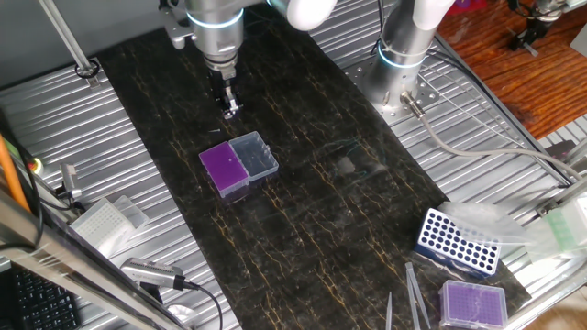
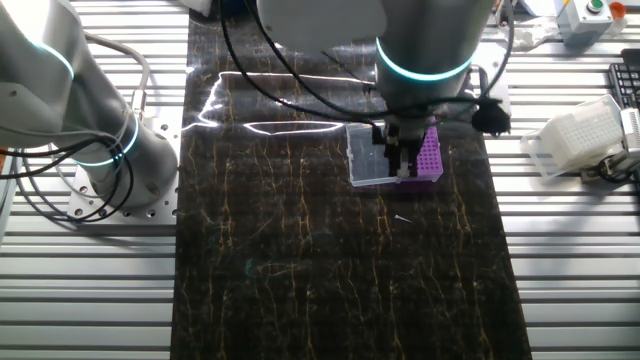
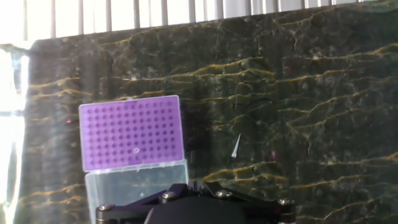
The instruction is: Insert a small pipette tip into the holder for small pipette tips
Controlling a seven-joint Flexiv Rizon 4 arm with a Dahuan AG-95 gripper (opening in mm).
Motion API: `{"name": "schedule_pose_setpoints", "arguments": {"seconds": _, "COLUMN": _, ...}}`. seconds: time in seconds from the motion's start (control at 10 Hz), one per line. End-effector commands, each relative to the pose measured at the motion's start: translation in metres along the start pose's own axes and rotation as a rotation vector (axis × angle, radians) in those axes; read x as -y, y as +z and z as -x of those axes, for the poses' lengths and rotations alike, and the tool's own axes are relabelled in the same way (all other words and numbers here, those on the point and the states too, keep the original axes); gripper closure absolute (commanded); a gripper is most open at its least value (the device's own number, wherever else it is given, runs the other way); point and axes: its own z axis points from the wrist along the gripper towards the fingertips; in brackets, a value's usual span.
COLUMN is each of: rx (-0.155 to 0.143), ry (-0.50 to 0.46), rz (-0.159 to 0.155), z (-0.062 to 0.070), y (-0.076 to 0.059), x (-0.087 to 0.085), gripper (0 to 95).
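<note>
Hand view shows the pipette tip [image 3: 236,147] lying loose at centre frame, right of the holder [image 3: 132,132], awaiting pickup. Gripper [image 1: 229,107] hangs above, apparently empty; jaw width unclear.

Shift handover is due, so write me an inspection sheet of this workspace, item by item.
Surface: dark marbled mat on a ribbed metal table.
Job's things: small square holder with vivid purple grid, its clear lid open beside it; small clear pipette tip lying loose on the mat, apart from the holder.
Clutter: blue rack with round holes, paler purple box, metal tweezers, white tip box.
Grippers: two-finger gripper above the mat near the holder; jaw state unclear.
Cables: grey cable across the table.
Surroundings: second robot arm; wooden tabletop.
</note>
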Motion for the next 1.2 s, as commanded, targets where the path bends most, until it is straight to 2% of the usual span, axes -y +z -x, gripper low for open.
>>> {"name": "schedule_pose_setpoints", "arguments": {"seconds": 0.1, "rx": 0.006, "ry": -0.026, "rz": -0.001, "z": 0.003, "y": 0.01, "x": 0.005, "gripper": 95.0}}
{"name": "schedule_pose_setpoints", "arguments": {"seconds": 0.3, "rx": 0.012, "ry": -0.025, "rz": -0.003, "z": 0.005, "y": 0.017, "x": 0.01, "gripper": 95.0}}
{"name": "schedule_pose_setpoints", "arguments": {"seconds": 0.4, "rx": -0.005, "ry": -0.022, "rz": 0.005, "z": 0.006, "y": 0.021, "x": 0.018, "gripper": 95.0}}
{"name": "schedule_pose_setpoints", "arguments": {"seconds": 0.7, "rx": -0.092, "ry": -0.026, "rz": 0.034, "z": 0.008, "y": 0.024, "x": 0.035, "gripper": 95.0}}
{"name": "schedule_pose_setpoints", "arguments": {"seconds": 0.8, "rx": -0.107, "ry": -0.026, "rz": 0.041, "z": 0.011, "y": 0.026, "x": 0.036, "gripper": 95.0}}
{"name": "schedule_pose_setpoints", "arguments": {"seconds": 1.1, "rx": -0.117, "ry": -0.019, "rz": 0.035, "z": 0.02, "y": 0.038, "x": 0.042, "gripper": 95.0}}
{"name": "schedule_pose_setpoints", "arguments": {"seconds": 1.2, "rx": -0.1, "ry": -0.007, "rz": 0.035, "z": 0.022, "y": 0.041, "x": 0.043, "gripper": 95.0}}
